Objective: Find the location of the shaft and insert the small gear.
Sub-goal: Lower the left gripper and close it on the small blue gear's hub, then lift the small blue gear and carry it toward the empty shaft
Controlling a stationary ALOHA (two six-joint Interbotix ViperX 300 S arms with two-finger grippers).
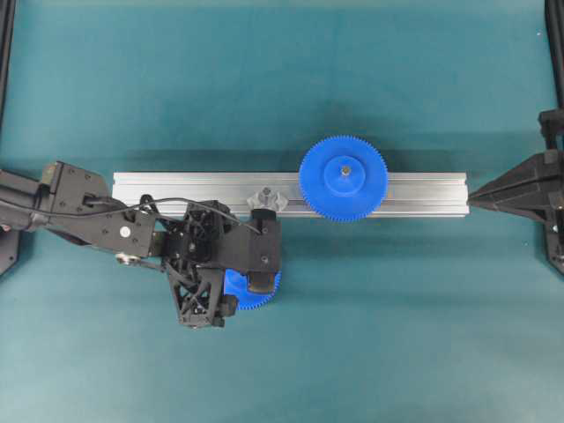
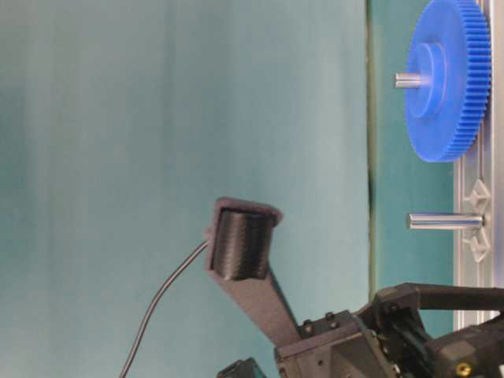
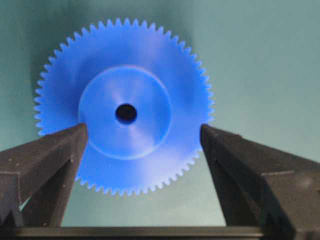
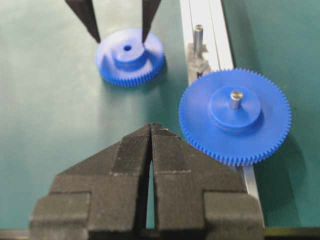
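The left gripper (image 3: 142, 150) hung with jaws spread wide, straddling but not gripping the small blue plastic toothed gear (image 3: 125, 105), which lay flat on the teal worktop (image 1: 397, 317) beside the grooved aluminium rail (image 1: 176, 187). The slim silvery metal shaft (image 4: 198, 37) stood bare on that rail, near the larger blue gear (image 1: 344, 178) on its grey pin. The right gripper (image 4: 151, 131) sat well apart, jaws clenched on nothing.

Left claw (image 3: 142, 150) spread wide, pointing down; right claw (image 4: 151, 131) closed.
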